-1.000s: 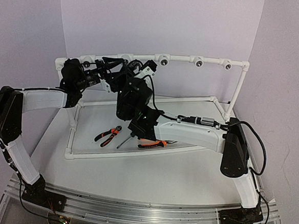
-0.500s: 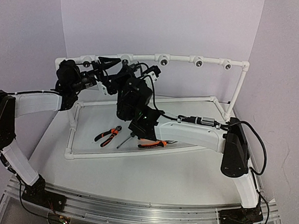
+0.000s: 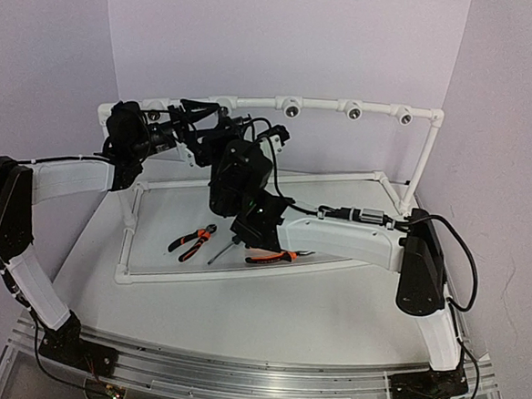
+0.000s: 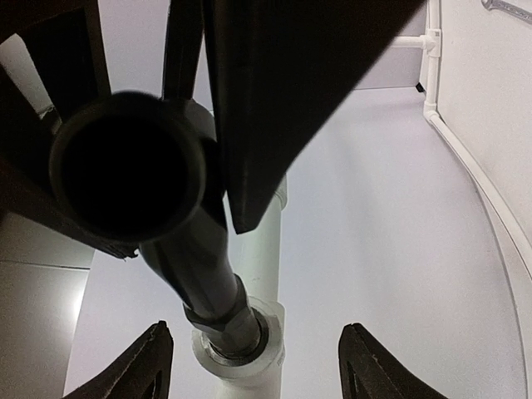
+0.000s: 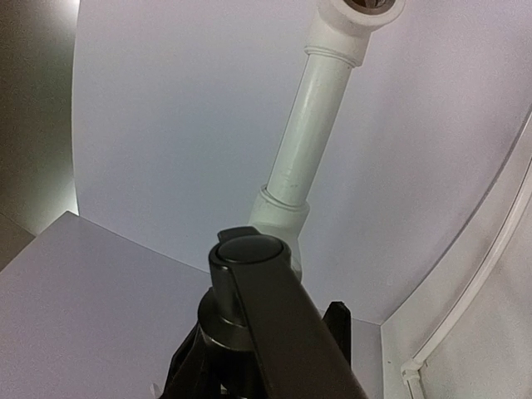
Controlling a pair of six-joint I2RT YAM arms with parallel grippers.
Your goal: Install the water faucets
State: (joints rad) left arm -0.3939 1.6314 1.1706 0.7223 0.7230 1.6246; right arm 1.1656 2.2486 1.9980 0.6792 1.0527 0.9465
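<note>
Your right gripper (image 5: 262, 345) holds the tap (image 4: 204, 274), standing straight out of the pipe socket (image 4: 274, 320); your left gripper (image 4: 259, 362) is wide open around it.

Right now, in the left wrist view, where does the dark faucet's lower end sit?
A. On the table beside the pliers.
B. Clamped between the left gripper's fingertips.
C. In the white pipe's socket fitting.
C: the faucet runs down into the white socket fitting, while the left gripper has its fingertips standing apart on either side of it.
</note>
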